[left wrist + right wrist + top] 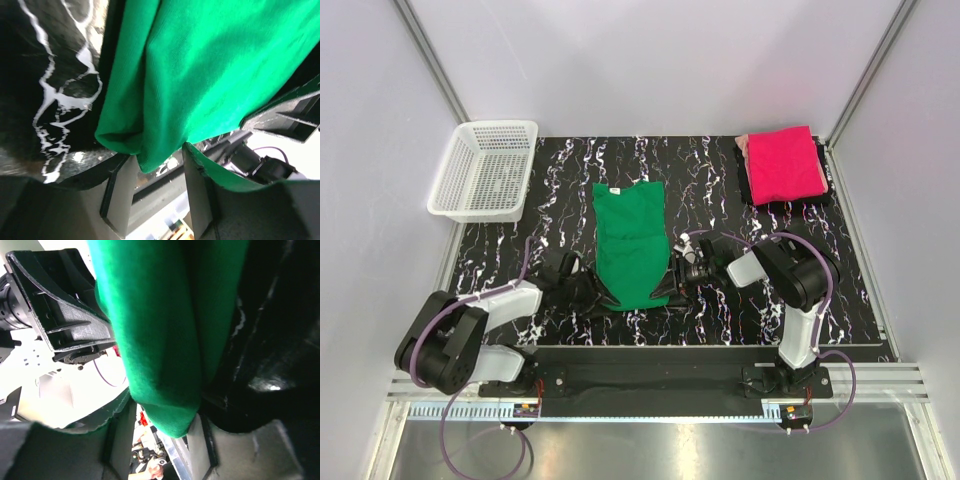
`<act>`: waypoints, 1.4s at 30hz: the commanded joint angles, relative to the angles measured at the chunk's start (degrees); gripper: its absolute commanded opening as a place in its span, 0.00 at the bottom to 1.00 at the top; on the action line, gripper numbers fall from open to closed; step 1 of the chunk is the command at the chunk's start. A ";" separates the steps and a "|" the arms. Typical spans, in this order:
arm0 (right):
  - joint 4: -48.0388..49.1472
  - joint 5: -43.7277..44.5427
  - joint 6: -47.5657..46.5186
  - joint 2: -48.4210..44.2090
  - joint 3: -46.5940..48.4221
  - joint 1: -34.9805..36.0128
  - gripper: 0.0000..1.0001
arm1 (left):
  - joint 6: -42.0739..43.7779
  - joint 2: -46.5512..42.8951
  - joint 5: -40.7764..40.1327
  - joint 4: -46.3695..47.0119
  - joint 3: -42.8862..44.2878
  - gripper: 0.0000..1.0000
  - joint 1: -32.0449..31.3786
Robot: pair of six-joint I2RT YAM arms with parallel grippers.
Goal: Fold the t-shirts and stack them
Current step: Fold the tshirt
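The green t-shirt (630, 245) is lying right of the basket (485, 168) on the tabletop (560, 190), both arms' jaws closing on its near hem. A fold seems to be starting, calling for an even lift toward the collar.

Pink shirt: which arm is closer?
Right. The right end effector is closing on the green shirt's near right corner; the left end effector is closing on its left corner, farther from the pink shirt.

A plain bright green t-shirt (630, 245) is seen at the middle of a black table (740, 310) veined with white marbling, a plain hot pink t-shirt (782, 163) at the far right, and a white mesh basket (485, 168) at the far left.
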 commanded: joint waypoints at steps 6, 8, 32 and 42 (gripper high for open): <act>-8.70 11.33 -2.36 1.82 -2.03 0.67 0.48 | 4.18 2.90 -18.15 -11.05 -1.34 0.46 0.41; -9.05 11.33 -2.53 1.65 -1.86 0.67 0.48 | 4.35 2.98 -18.06 -11.05 -1.16 0.46 0.41; -11.34 10.80 -2.80 1.83 -0.36 0.67 0.00 | 6.03 5.97 -15.87 -8.85 -0.99 0.00 0.41; -24.33 13.61 -7.01 -8.26 5.26 0.59 0.00 | 7.26 -0.08 -17.18 -17.18 4.63 0.00 0.41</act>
